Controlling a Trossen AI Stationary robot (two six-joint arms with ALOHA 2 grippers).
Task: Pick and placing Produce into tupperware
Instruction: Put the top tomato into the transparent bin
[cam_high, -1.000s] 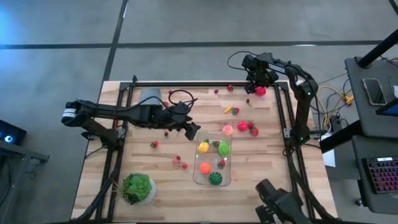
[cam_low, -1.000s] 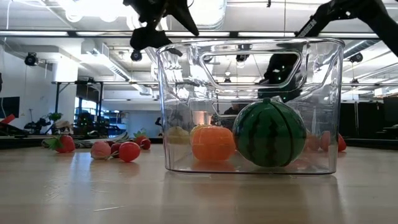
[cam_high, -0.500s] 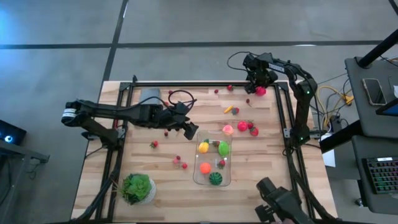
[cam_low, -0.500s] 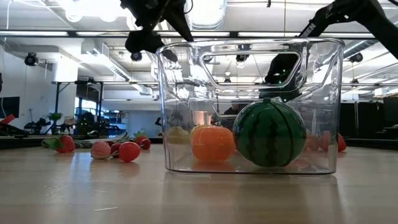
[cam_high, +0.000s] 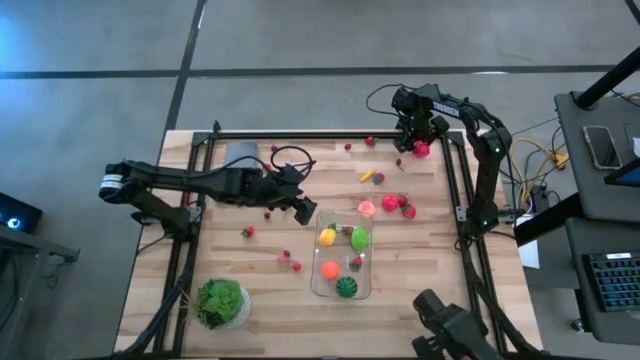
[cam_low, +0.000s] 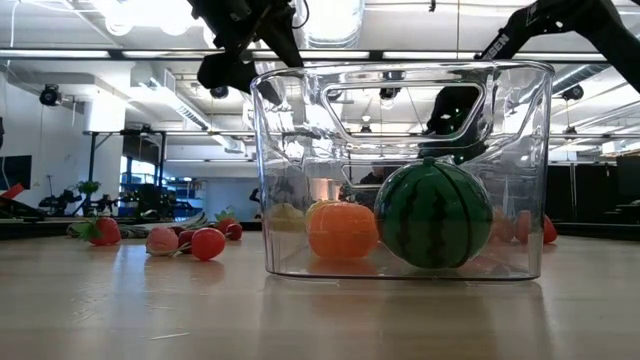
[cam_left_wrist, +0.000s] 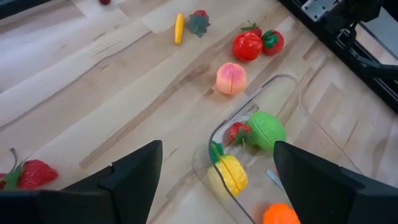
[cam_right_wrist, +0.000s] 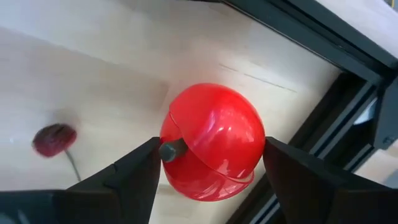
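Straddling a glossy red apple (cam_right_wrist: 211, 142), the right gripper (cam_right_wrist: 211, 180) sits at the far right corner of the wooden table (cam_high: 200, 270), well away from the tupperware (cam_high: 343, 258). Its fingers (cam_right_wrist: 134, 180) stand on either side of the apple and touch it, closed on it. A small dark red berry (cam_right_wrist: 55, 139) lies on the wood just beside the apple.

The left gripper (cam_high: 304, 208) hangs just off the tupperware's far left corner, above the table, with its fingers (cam_left_wrist: 134, 171) wide apart and nothing between them. In the low view it shows above the container's rim (cam_low: 400, 68).

The clear tupperware holds a yellow piece (cam_left_wrist: 231, 174), a green piece (cam_left_wrist: 268, 129), a small strawberry (cam_left_wrist: 236, 132), an orange piece (cam_low: 342, 230) and the striped green ball (cam_low: 434, 215).

Loose produce lies around it. Just beyond its far end are a pink peach (cam_left_wrist: 231, 79) and two red pieces with green tops (cam_left_wrist: 247, 45), with a thin yellow piece (cam_left_wrist: 178, 28) and a leafy berry (cam_left_wrist: 199, 20) farther out. A strawberry (cam_left_wrist: 34, 174) lies to the container's left, near other tiny red berries (cam_high: 290, 262).

A leafy plant in a white pot (cam_high: 222, 303) stands at the near left of the table, well apart from the container.
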